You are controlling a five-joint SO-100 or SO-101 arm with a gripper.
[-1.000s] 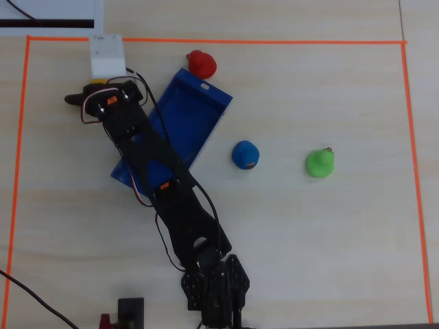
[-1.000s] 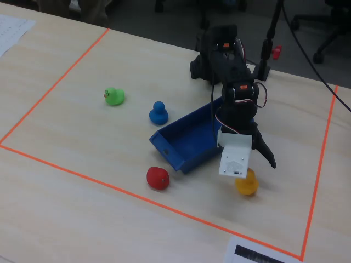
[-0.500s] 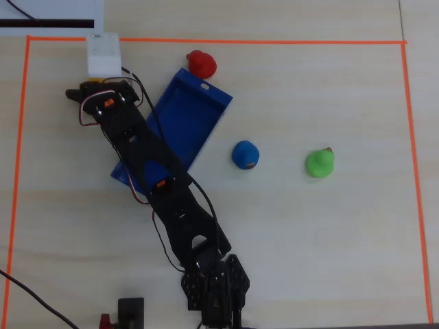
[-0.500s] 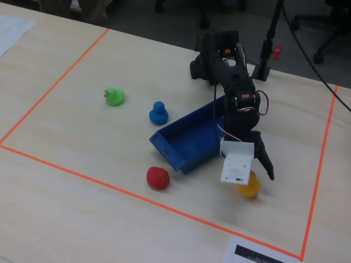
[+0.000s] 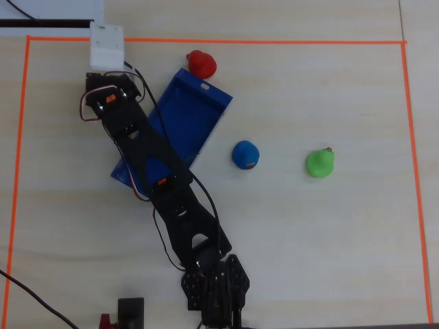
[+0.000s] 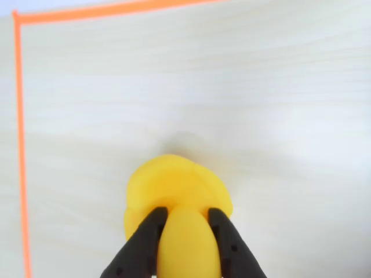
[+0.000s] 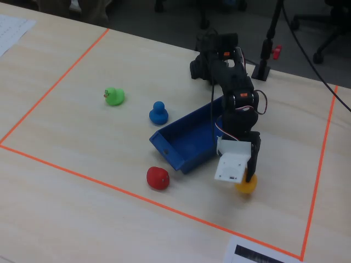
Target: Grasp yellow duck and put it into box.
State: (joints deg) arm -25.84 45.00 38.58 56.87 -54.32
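Observation:
The yellow duck (image 6: 174, 185) fills the lower middle of the wrist view, with my gripper (image 6: 186, 212) shut on it and a black finger (image 6: 145, 243) on each side. In the fixed view the duck (image 7: 246, 185) is low over the table, under the white wrist camera mount (image 7: 234, 163), just right of the blue box (image 7: 184, 143). In the overhead view the mount (image 5: 106, 45) hides the duck and the jaws. There the open blue box (image 5: 188, 113) lies tilted, partly under the arm (image 5: 147, 154).
A red duck (image 5: 202, 64) (image 7: 157, 178) sits by one corner of the box. A blue duck (image 5: 245, 155) (image 7: 158, 113) and a green duck (image 5: 319, 163) (image 7: 114, 96) stand farther off. Orange tape (image 5: 219, 42) (image 6: 20, 145) borders the workspace.

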